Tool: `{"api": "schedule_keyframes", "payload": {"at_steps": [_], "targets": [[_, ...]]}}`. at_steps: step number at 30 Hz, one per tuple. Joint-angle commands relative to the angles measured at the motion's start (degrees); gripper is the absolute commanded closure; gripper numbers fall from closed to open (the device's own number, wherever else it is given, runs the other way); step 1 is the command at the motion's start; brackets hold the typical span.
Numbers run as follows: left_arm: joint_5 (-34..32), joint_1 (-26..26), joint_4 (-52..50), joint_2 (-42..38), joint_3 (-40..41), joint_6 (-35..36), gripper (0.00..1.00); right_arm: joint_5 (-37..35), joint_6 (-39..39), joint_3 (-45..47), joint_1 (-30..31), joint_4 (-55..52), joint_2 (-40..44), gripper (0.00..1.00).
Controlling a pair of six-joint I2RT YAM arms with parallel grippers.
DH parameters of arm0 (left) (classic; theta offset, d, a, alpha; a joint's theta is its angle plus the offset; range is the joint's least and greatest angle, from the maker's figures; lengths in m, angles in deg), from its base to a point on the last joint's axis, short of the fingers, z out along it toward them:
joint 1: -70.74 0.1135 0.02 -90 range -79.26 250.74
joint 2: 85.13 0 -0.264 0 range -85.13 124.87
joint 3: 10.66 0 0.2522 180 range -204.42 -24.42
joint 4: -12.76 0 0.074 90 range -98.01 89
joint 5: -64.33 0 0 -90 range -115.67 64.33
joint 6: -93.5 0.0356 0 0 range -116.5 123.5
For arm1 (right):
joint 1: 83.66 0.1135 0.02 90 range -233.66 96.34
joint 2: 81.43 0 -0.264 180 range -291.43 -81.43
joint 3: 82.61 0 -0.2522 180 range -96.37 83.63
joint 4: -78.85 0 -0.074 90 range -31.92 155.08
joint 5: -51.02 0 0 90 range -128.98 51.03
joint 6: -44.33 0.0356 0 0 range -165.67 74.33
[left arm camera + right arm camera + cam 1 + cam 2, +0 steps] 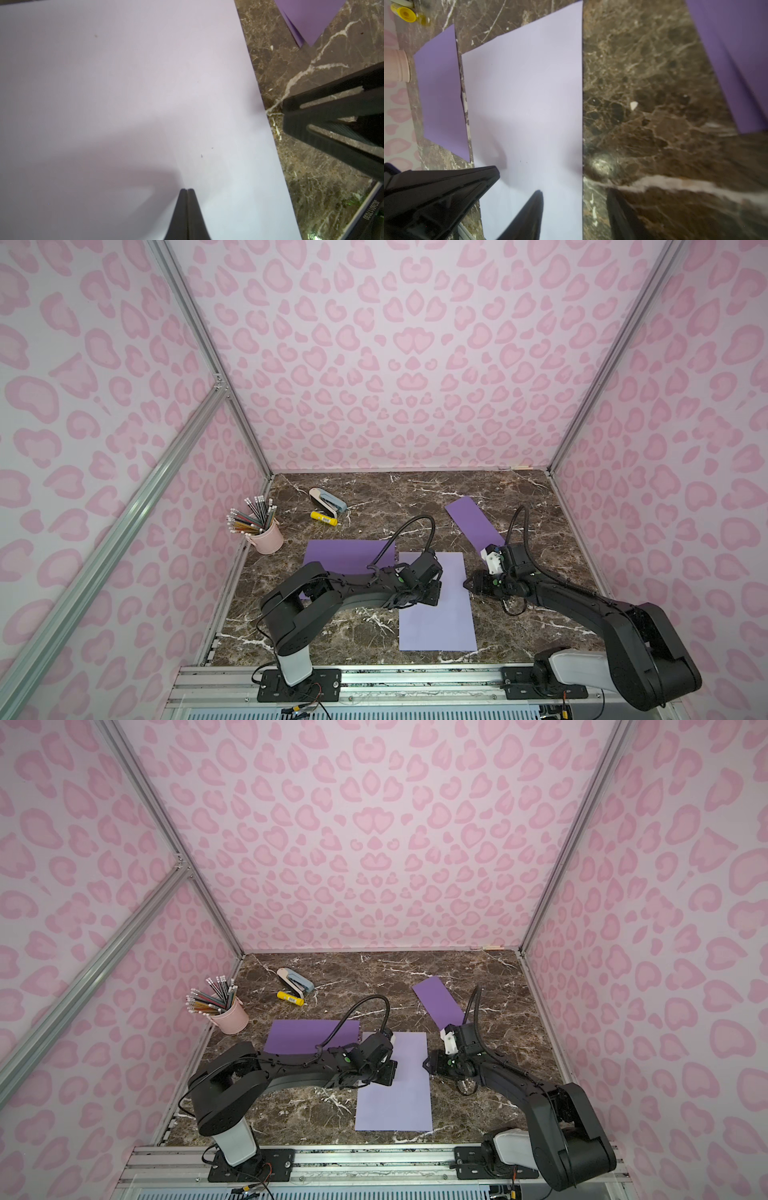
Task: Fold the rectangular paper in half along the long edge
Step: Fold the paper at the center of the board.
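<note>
At far left stand a pink pencil cup (268, 537), a stapler (328, 499) and a yellow glue stick (324, 518), all well apart from the work. A darker purple sheet (345, 556) lies flat just beside the far left corner of the task's pale lilac paper (436, 622). That paper lies flat and unfolded on the marble surface (540, 510), centre front, with its long edges running away from the robot.

The left claw (187, 190) has its tips pressed together and empty. It points down at the paper's left half, but whether it actually touches the sheet cannot be told.

The right claw (575, 191) stands apart and straddles the paper's right long edge, one finger over the sheet and one over bare marble, holding nothing. Beyond it lies a folded purple strip (473, 518).

The step in hand looks like picking up that right long edge. To do it well, the lower finger probably has to slide under the edge without pushing the sheet sideways (thin paper skids easily on polished stone). The left claw should therefore bear down firmly as an anchor. Once pinched, the edge wants carrying over in a low arc to meet the left long edge squarely, corners matched before creasing.
</note>
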Motion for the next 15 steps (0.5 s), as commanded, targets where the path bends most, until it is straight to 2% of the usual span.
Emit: {"api": "schedule_keyframes", "payload": {"at_steps": [1,7,15], "targets": [[0.0,-0.2,2.8,1.1,0.3,-0.6,0.96,-0.8,-0.8,0.8,0.1,-1.4,-0.6,0.45],[0.0,-0.4,4.1,2.1,2.6,-1.7,0.96,-1.4,-0.3,1.8,0.4,-1.1,-1.4,0.45],[0.3,-0.5,4.4,3.8,2.5,-2.0,0.96,3.1,2.0,3.1,2.1,3.3,-3.9,0.45]]}}
